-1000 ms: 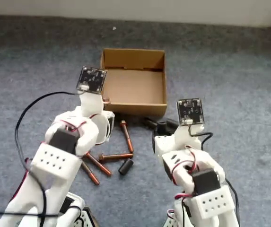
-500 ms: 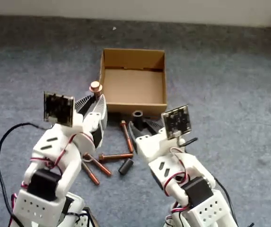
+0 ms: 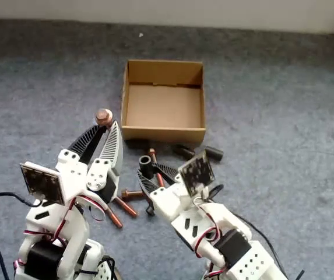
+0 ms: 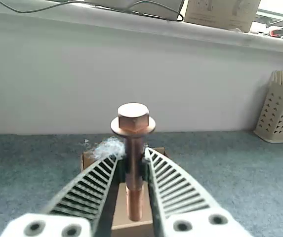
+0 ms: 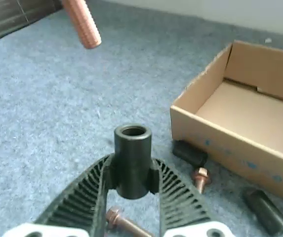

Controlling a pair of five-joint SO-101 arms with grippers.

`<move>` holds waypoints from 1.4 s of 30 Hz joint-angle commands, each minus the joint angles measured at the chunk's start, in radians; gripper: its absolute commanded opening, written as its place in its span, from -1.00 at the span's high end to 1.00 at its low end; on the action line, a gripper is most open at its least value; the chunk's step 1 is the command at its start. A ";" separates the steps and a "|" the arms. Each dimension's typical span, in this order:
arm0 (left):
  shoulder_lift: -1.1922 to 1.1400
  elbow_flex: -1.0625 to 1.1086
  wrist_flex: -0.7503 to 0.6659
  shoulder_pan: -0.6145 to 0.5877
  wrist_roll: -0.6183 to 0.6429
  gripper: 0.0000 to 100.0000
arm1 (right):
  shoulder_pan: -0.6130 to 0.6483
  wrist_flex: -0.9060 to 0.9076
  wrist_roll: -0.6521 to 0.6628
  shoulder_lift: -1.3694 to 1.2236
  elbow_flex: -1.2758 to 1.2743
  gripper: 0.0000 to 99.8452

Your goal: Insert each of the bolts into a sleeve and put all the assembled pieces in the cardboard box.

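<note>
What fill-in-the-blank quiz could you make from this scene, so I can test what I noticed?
1. The left fingers are shut on a copper ___, head up.
2. The right fingers hold a black ___ upright.
3. Loose bolts lie on the carpet between the arms and the cardboard ___.
Missing words: bolt; sleeve; box.

High view looking down from above, wrist views close along their fingers (image 4: 94, 185), all sharing the cardboard box (image 3: 164, 135)
</note>
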State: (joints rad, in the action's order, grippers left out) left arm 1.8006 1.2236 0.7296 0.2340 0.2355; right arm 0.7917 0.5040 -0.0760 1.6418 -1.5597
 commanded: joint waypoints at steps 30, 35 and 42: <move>0.001 -0.114 0.087 0.202 0.009 0.99 | 0.005 -0.128 0.198 0.193 -0.255 0.99; -0.007 -0.077 0.112 0.202 0.009 0.99 | 0.005 -0.128 0.199 0.194 -0.255 0.99; -0.007 -0.047 0.118 0.306 0.000 0.99 | 0.005 -0.128 0.198 0.194 -0.255 0.99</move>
State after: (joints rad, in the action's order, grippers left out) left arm 1.7975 1.1822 0.8462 0.4580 0.2524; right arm 0.7933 0.3798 0.1128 1.8151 -1.6763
